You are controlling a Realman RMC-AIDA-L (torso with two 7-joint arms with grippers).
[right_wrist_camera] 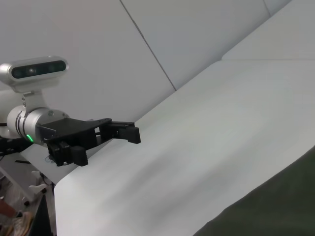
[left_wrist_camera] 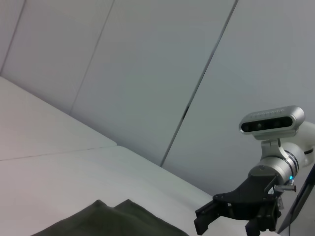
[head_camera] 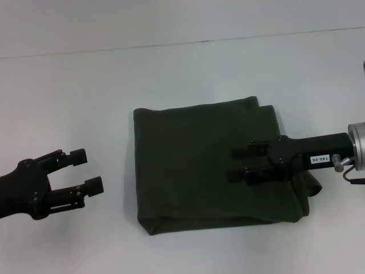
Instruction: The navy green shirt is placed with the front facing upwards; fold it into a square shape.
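Observation:
The navy green shirt (head_camera: 194, 165) lies folded into a rough square in the middle of the white table, its plain dark fabric up and no lettering showing. A folded edge of the shirt (left_wrist_camera: 113, 219) shows in the left wrist view, and a corner of the shirt (right_wrist_camera: 275, 206) in the right wrist view. My right gripper (head_camera: 238, 164) hovers over the shirt's right half, open, with nothing between its fingers. My left gripper (head_camera: 85, 170) is open over bare table to the left of the shirt, apart from it.
The white table (head_camera: 74, 97) extends all around the shirt; its far edge meets a pale wall (head_camera: 171, 17). Some fabric bulges out at the shirt's right side (head_camera: 313, 185) under the right arm.

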